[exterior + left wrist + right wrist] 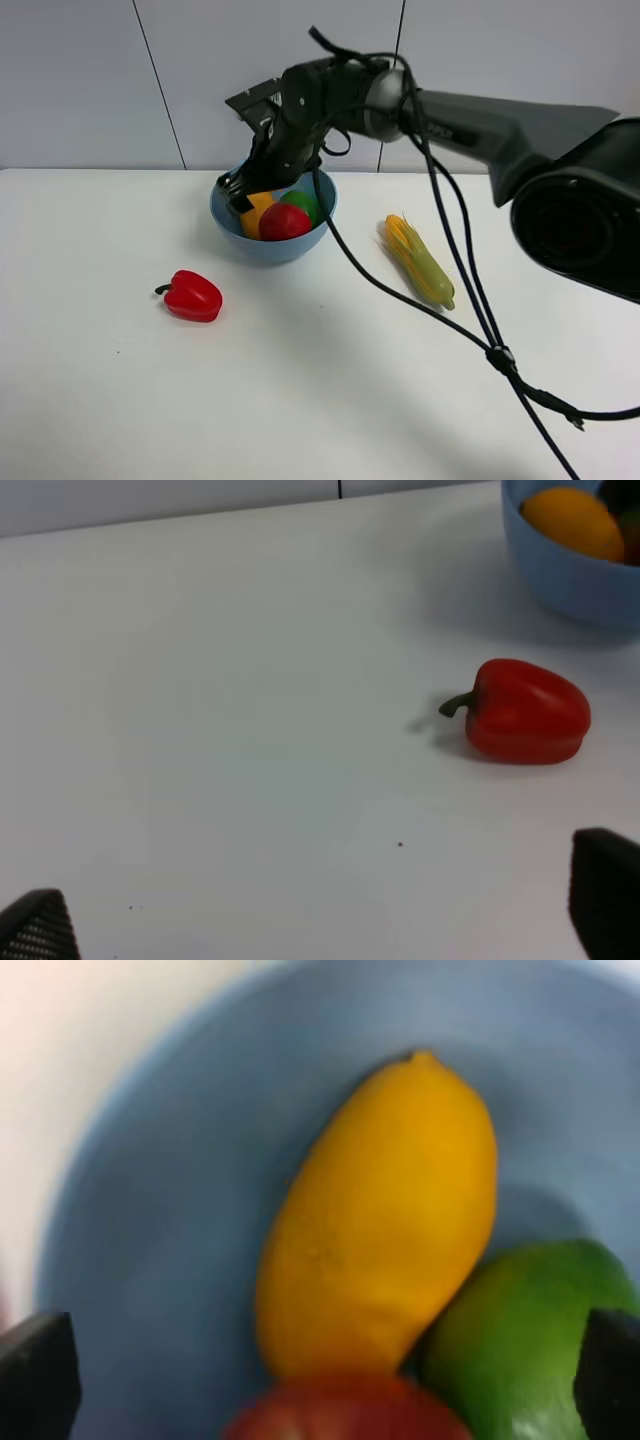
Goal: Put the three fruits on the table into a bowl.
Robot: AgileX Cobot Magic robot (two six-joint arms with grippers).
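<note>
Right pincer [320, 1380] open, empty, just above blue bowl [150, 1220]. Below it: oval yellow mango [385, 1210] touching green lime [520, 1340] and red pomegranate [345, 1410]. Left pincer [320, 920] open.

The right wrist view is blurred: the pomegranate [345, 1408] and lime [530, 1345] are cut by its edge, as are the fingers [38, 1375]. In the high view the arm hides part of the mango [256, 213]. The left wrist view crops the bowl [570, 575].
</note>
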